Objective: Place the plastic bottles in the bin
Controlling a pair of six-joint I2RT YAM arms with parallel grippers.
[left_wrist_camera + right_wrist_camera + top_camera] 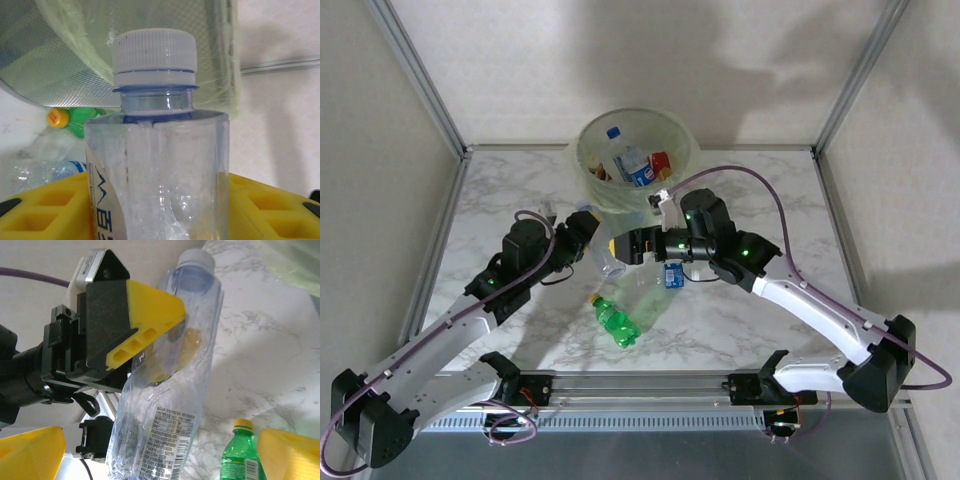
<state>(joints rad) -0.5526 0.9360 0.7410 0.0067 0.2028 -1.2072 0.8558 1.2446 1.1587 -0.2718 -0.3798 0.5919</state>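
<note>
Over the middle of the marble tabletop (720,325), the left gripper (157,210) pinches a clear white-capped bottle (155,150); right gripper (160,452) spread.

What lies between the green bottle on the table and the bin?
In the top view, the clear bottle held by the left claw, with the open right claw beside it.

Veined white-grey marble tabletop (770,200) inside plain beige walls (620,50); slanted metal frame posts (420,75) at far corners; aluminium rail (640,381) along near edge.
</note>
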